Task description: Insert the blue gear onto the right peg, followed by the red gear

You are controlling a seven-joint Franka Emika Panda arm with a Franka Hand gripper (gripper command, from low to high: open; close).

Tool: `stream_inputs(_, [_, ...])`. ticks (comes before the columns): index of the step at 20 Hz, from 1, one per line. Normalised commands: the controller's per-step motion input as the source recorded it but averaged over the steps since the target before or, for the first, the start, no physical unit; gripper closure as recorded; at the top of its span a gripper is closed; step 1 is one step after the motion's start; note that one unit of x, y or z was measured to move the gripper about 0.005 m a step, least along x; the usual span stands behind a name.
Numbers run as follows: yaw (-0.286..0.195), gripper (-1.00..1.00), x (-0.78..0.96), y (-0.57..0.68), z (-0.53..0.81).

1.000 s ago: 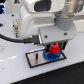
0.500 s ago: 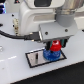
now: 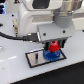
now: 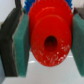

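Up close, the small round bright red plastic gear (image 4: pixel 49 36) fills most of the wrist view, its dark centre hole facing the camera. The gripper (image 4: pixel 48 40) clamps it, one teal pad (image 4: pixel 22 45) pressed against each side of its smooth hub.

A lab: robot arm (image 3: pixel 37 17) over white table (image 3: pixel 12 67) with a peg board on it.
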Motion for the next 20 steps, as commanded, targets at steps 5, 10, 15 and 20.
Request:
stream_inputs(5, [0.0, 1.0, 0.31, -0.01, -0.12])
stream_inputs(10, [0.0, 1.0, 0.25, 0.08, 0.01])
stream_inputs(15, [0.0, 1.0, 0.15, 0.02, -0.11])
stream_inputs(20, [0.0, -1.0, 0.04, 0.01, -0.17])
